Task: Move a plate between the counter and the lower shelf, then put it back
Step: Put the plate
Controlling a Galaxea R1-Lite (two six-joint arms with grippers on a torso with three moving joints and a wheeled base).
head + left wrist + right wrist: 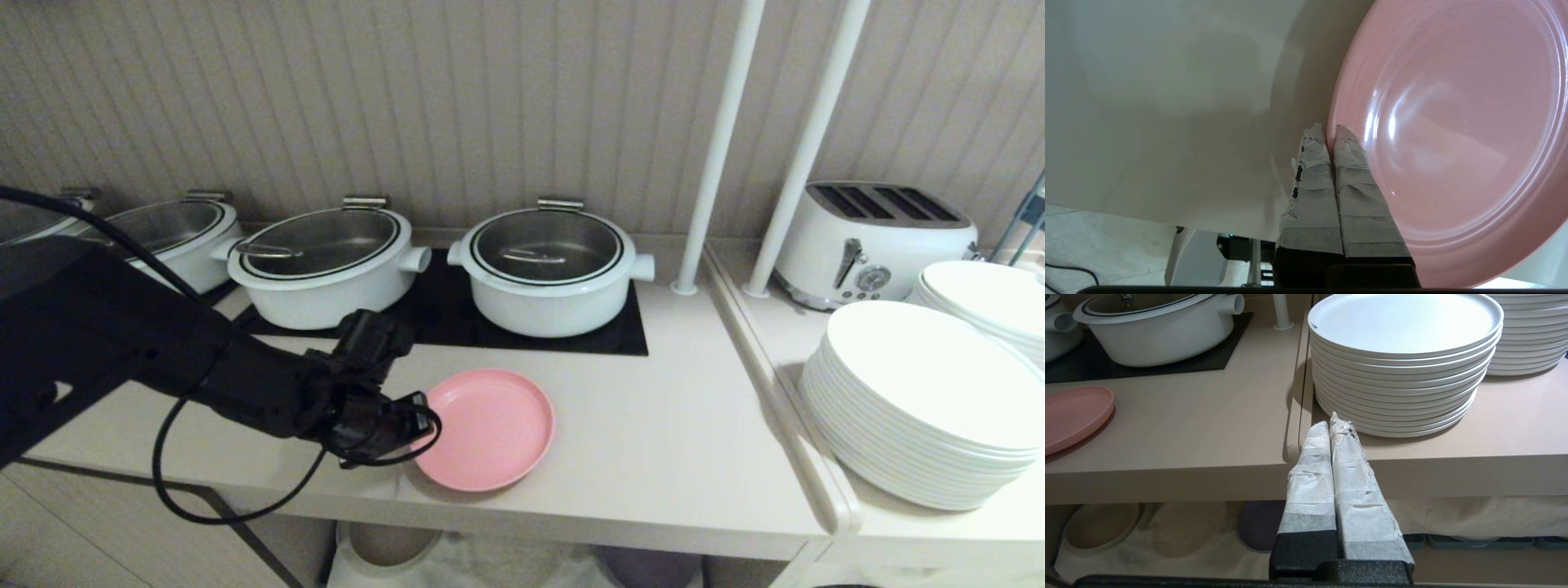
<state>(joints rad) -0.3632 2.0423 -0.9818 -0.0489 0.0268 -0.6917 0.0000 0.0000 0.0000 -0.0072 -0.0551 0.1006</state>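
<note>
Head view shows our left claw (420, 420) at the near-left rim of the plate (487, 428), which lies on the tabletop (669, 441) in front of the black hob panel (604, 331) and the white pots (549, 265). From the left wrist view we see the taped fingers (1349, 171) pressed together with the pink rim pinched between them, one finger above the plate and one outside it. The claw is fully closed on that thin edge. Whether the plate is resting flat or slightly raised on our side, we cannot tell.

Our right claw (1333, 428) is parked in front of the tabletop's edge, fingers closed on nothing, near the stack of white plates (1404, 363). Below, the lower shelf (1180, 535) with its white cloth already holds a beige plate (1102, 526) and a purple plate (1259, 522).

We judge the main risk to be the grip itself: a pinch at one rim point leaves the whole plate hanging to one side, so it may pivot or slip out when lifted. Carrying it down, the far edge could catch the thick front of the tabletop. On the shelf, it could land on another plate or snag the cloth.
</note>
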